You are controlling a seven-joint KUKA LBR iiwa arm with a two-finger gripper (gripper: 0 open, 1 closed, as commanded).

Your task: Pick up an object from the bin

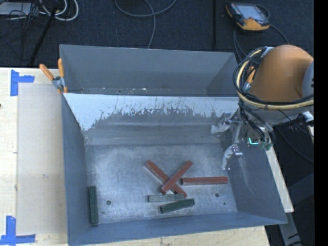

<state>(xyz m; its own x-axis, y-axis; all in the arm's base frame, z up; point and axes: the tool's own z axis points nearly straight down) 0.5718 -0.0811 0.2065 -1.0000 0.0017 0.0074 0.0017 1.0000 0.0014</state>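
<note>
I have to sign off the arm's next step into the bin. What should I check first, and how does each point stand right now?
1. Gripper inside the bin, at its right side: ok.
2. Nearest thing, a red-brown stick lying flat below-left of it, right end free: ok.
3. Crossed red-brown sticks in the middle overlap, so no clean single pick: not ok.
4. Two green sticks below them touching the cross: cannot tell.
5. Clearance from the right wall: cannot tell.

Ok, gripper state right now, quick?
Gripper: cannot be told from this view; it hangs by the bin right wall, near the brown stick.
</note>
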